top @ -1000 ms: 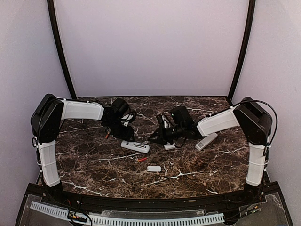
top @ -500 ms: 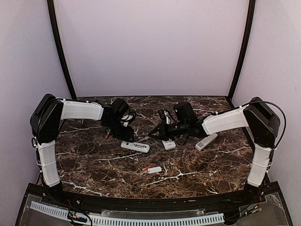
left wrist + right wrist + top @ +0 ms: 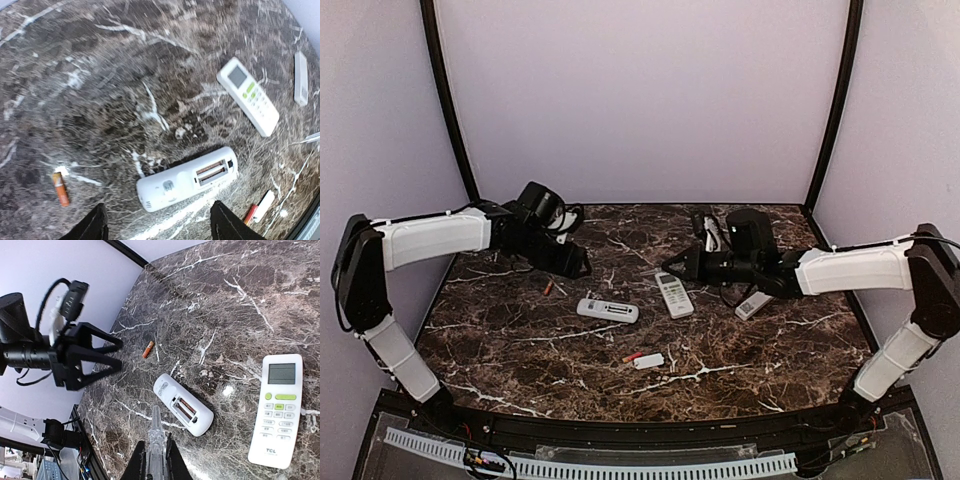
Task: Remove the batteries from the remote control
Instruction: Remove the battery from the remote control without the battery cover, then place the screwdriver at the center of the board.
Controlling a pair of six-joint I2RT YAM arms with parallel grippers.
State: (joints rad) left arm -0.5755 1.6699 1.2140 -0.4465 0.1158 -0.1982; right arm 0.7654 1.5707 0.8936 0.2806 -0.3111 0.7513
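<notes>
Your left claw [image 3: 162, 226] is spread wide and holds nothing. It hangs above the bench [image 3: 100, 75] with the open-backed remote [image 3: 187, 180] lying just ahead of it, between the lines of its two fingers. Your right claw [image 3: 155, 440] is pressed together on a clear plastic piece, and the same remote lies just ahead of its tip.

One orange battery [image 3: 60, 188] lies loose just ahead of one left finger. A red battery [image 3: 250, 214] lies near the other, just beside a white cover [image 3: 265, 205]. The compartment shows reddish in its slots, and I cannot tell whether cells are left inside.

If they are, watch these:
- The remote looks light and the bench slick, so a poke from the plastic piece in the right claw may skate it away instead of lifting a cell.
- A pried cell could spring out and roll off the bench.
- Both claws face the same remote, so moving them in together risks a clash.
- A sliding remote could knock the loose batteries away.
</notes>
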